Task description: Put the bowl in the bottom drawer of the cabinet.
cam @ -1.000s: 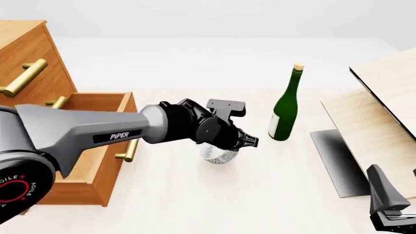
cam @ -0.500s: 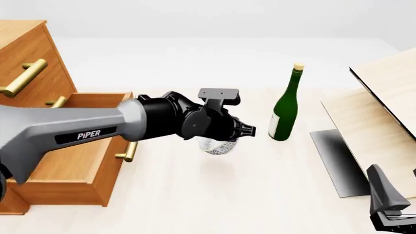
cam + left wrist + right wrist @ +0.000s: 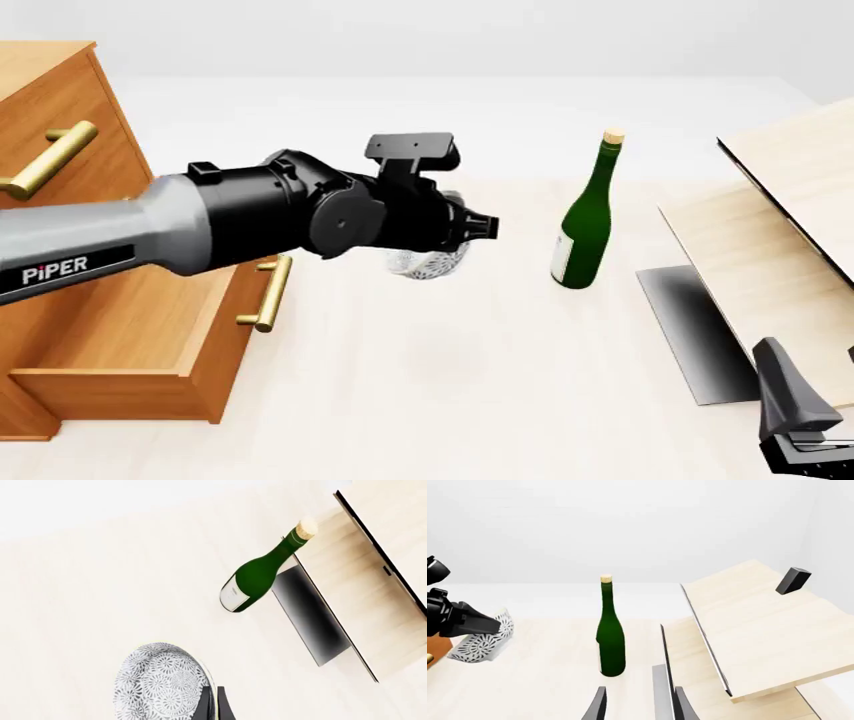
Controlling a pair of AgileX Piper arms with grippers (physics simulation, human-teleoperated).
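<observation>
A: Where's our bowl (image 3: 430, 260)?
B: Lifted off the tabletop (image 3: 441, 380), tilted, rim pinched in our left gripper (image 3: 467, 232) jaws, near the open bottom drawer (image 3: 147, 340), ready to carry over.
A: Right gripper (image 3: 635, 702)?
B: Parked, jaws spread, low at the right, by the pale boards.

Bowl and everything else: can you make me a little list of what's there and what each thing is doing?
bowl: lifted off the table, tilted, held by the left gripper
bottom drawer: pulled open, empty as far as visible
cabinet: at the left
green bottle: upright on the table
right gripper: low at the right, open, holding nothing
pale boards: at the right
</observation>
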